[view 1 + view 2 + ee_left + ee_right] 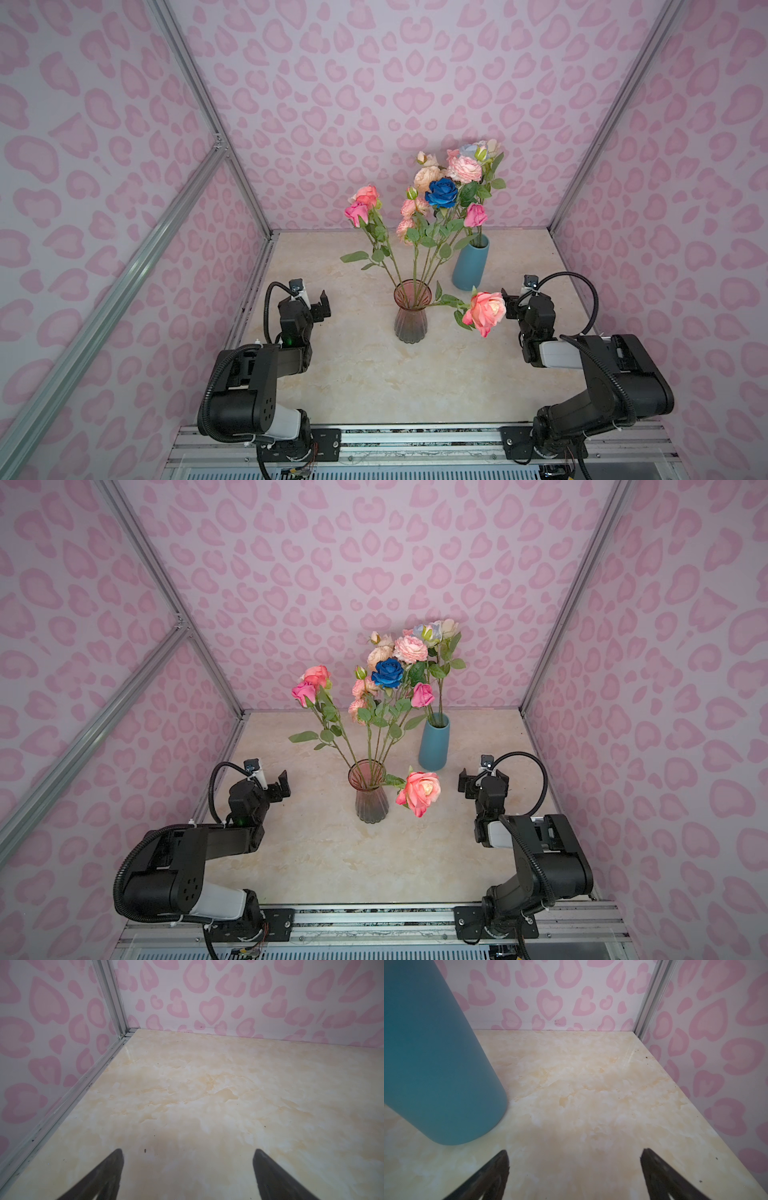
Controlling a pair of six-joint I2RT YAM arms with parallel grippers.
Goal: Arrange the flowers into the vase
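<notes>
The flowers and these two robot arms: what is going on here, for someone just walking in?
Two robot arms are arranging artificial flowers into a vase. Most stems stand in the ribbed glass vase at mid-table; a few are in the teal vase behind it. One coral rose hangs low over the glass vase's rim, towards the right gripper. That gripper and the left gripper are both open and hold nothing, one on each side of the glass vase.

left hand (188, 1150): jaws spread, empty | right hand (575, 1150): jaws spread, empty | arms: folded back (elbows bent)
</notes>
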